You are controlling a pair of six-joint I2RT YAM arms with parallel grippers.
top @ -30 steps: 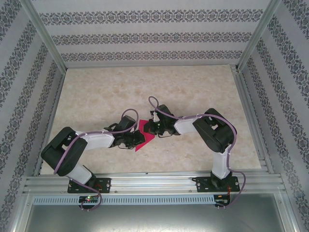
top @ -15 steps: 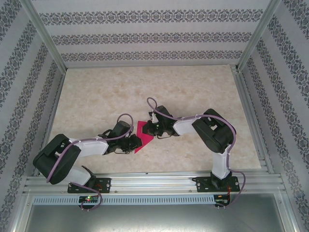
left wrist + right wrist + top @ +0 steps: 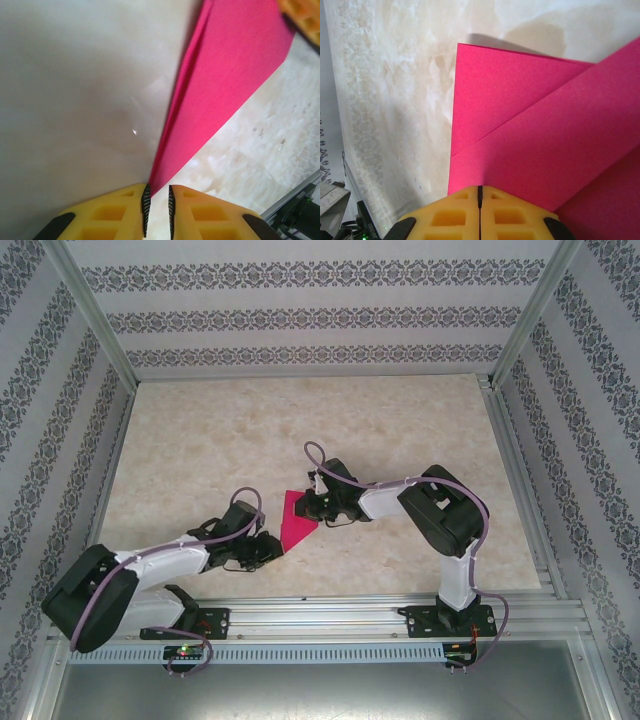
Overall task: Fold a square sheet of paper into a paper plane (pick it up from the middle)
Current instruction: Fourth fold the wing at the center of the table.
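The paper (image 3: 297,523) has its first diagonal folds (a plane is still far, I think). Right gripper (image 3: 480,199) is closed, resting on it; left gripper (image 3: 156,210) is slightly apart at its tip.

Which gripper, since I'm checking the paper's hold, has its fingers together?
The right gripper: its fingers meet over the pink paper; the left gripper shows a narrow gap.

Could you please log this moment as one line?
left gripper: slightly open, at paper tip | right gripper: shut, over paper | paper: partly folded
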